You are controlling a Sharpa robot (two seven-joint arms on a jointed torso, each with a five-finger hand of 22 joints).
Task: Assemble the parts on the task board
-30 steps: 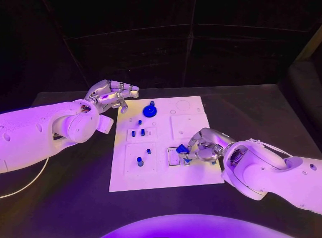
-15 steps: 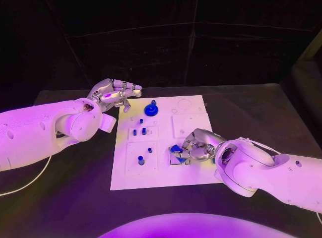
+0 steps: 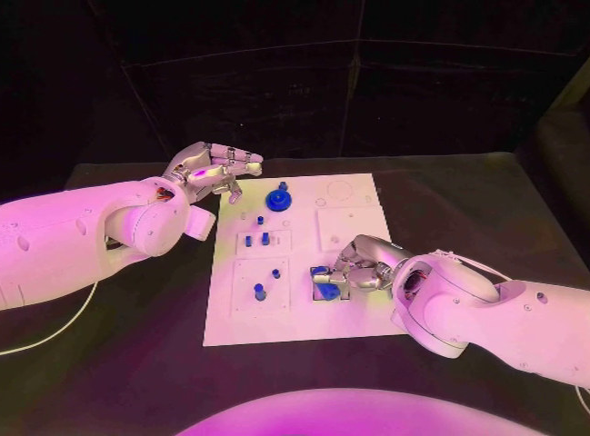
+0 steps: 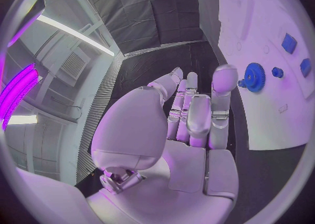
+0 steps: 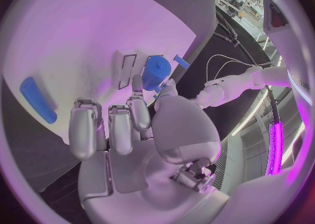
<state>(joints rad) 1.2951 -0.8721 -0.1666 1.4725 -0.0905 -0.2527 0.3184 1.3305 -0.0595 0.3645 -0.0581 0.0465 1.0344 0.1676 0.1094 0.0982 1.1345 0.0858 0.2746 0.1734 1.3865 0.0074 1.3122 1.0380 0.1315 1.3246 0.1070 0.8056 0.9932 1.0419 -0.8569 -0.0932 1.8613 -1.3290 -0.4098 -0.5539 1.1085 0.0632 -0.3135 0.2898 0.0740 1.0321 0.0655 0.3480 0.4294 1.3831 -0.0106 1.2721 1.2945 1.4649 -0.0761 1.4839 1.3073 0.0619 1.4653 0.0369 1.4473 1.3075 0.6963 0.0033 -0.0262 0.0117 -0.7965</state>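
On the task board, near edge, your right hand: pinches a blue part.
Left hand: holds nothing, fingers loosely apart beside the blue gear.

White rounded arms w/ silver hands; thin cable, prob. white, by left arm.

You have a black tabletop stretching wide on every side, backed by dark panelled walls. A thin white cable curls across its near-left part, close to the edge.
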